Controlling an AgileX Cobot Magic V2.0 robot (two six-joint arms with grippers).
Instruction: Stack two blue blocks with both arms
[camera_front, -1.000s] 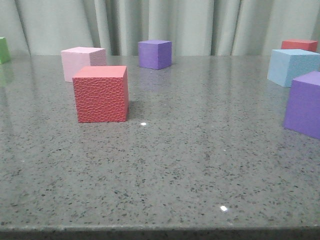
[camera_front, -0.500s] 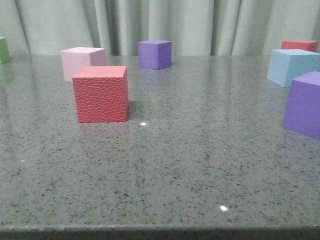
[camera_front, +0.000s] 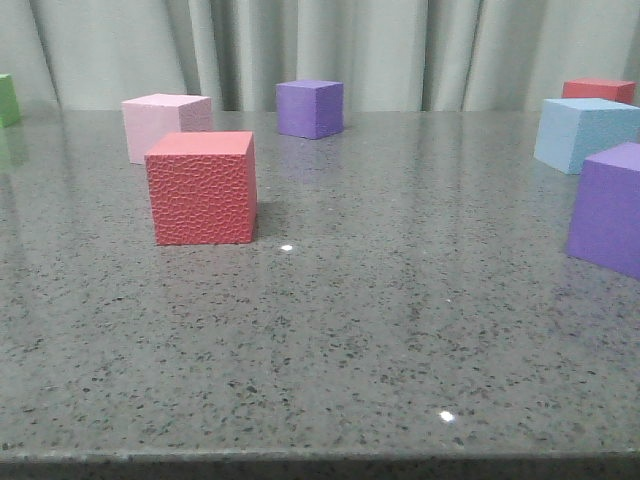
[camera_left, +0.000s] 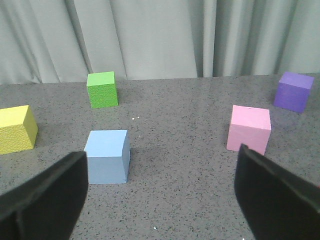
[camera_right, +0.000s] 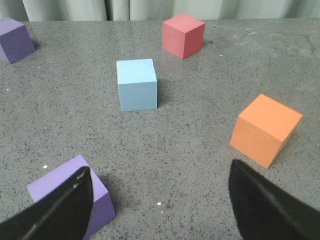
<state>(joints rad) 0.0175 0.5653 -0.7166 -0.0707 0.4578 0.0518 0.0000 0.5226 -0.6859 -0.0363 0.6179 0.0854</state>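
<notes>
Front view, then each wrist: one blue block ahead of each pincer

Front view shows only one light sky-blue foam cube (camera_front: 588, 133), far right on the speckled grey stone table (camera_front: 330, 330); neither arm appears. Left wrist view: left gripper (camera_left: 160, 192) spread wide, empty; a second sky-blue foam cube (camera_left: 106, 156) lies ahead, just beside the left-hand finger (camera_left: 47, 197), probably off centre. Right wrist view: right gripper (camera_right: 160, 200) wide, empty, its blue cube (camera_right: 136, 84) well ahead, nearly between the fingers' line.
</notes>
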